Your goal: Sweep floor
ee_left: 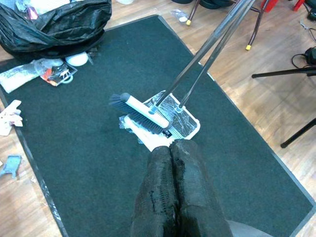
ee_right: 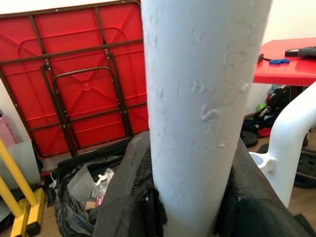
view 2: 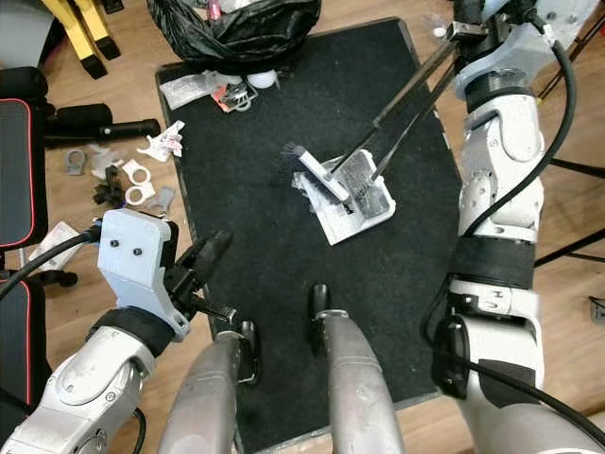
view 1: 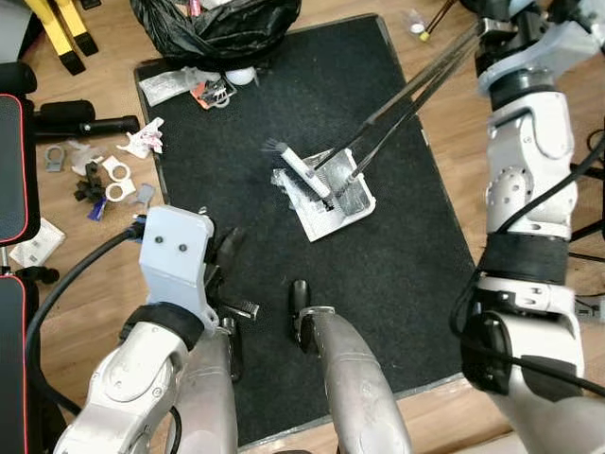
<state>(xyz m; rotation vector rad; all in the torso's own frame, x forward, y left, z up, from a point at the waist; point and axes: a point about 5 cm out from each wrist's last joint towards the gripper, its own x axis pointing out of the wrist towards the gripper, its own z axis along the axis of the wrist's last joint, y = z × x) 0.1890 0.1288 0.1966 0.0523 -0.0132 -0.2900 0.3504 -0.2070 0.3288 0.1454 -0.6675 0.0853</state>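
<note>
Broom (view 1: 304,173), white head and dark bristles, rests against a white dustpan (view 1: 333,200) mid black mat (view 1: 397,265). Right gripper (ee_right: 197,207) clamps its white handle (ee_right: 197,98); left gripper (ee_left: 174,170) closed, empty. Mat around is bare but for scraps and a black bag at its far left corner.

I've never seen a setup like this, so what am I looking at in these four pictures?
A humanoid robot looks down at its own silver body. Two pictures come from its head; the others from a camera on each wrist. On the dark mat lie a broom and a white dustpan, their long handles rising together toward the right claw, which is shut on a white handle. The left claw is shut, empty, low near the legs. Scraps and a black rubbish bag lie beyond.
</note>
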